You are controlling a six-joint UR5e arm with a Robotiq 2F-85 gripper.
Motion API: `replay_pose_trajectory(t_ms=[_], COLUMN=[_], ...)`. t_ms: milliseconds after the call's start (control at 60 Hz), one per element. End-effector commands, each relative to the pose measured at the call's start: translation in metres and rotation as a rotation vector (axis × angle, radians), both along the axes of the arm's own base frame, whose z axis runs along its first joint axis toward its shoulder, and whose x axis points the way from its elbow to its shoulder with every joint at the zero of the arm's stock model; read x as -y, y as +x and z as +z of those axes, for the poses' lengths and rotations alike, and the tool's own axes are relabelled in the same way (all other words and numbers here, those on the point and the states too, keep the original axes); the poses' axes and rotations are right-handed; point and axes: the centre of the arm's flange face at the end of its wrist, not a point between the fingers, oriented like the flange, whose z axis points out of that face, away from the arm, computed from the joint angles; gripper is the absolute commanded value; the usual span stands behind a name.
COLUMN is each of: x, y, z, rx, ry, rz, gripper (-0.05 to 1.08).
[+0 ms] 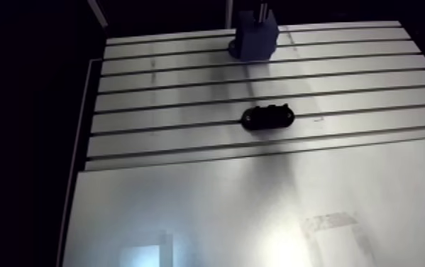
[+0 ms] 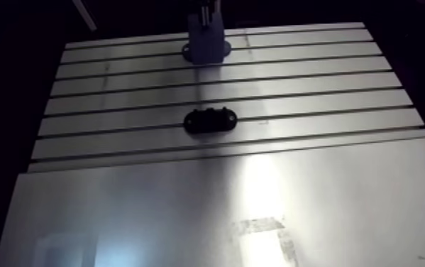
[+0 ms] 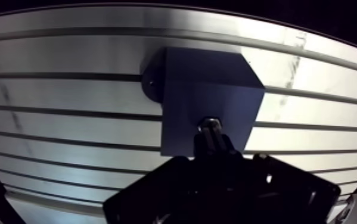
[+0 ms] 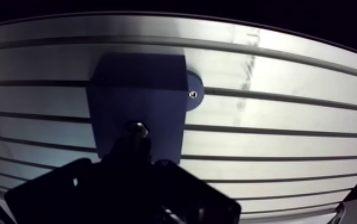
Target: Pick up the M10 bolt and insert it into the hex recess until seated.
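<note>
A blue block [image 3: 210, 83] stands on the slotted table near its far edge, with a round foot [image 4: 192, 95] held down by a small screw. My gripper [image 3: 210, 142] hangs right over the block, its dark fingers closed together on the M10 bolt [image 3: 209, 125]. The bolt's shiny end shows just past the fingertips, against the block's top face. I cannot see the hex recess; the bolt and fingers cover that spot. In the arm view the block [image 1: 256, 44] sits at the far end, and the gripper comes down onto it.
A black oval part [image 1: 267, 116] lies on the slotted table [image 1: 186, 106] about midway, nearer to the camera than the block. A smooth metal plate [image 1: 222, 213] covers the near part. The table's left edge [image 1: 87, 142] drops into darkness.
</note>
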Motion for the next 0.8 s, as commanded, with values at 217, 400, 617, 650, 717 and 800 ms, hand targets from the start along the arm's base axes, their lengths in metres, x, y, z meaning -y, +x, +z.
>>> replay_pose_trajectory(t_ms=[217,400,617,650,717,800], x=[0.0001,0.0011,0.0009,0.0011,0.0032,0.0042], y=[0.0002,-0.0005,-0.0004,0.0,0.0007,0.0009], z=[-0.0001,0.0011,0.0037,0.0033,0.0046,0.0056], rx=[0.0,-0.002,-0.004,-0.002,-0.004,-0.005], ry=[0.0,0.0,-0.004,-0.004,-0.004,-0.003], rz=[0.0,0.003,0.019,0.019,0.022,0.024], gripper=[1.08,1.08,1.08,1.08,1.08,1.08])
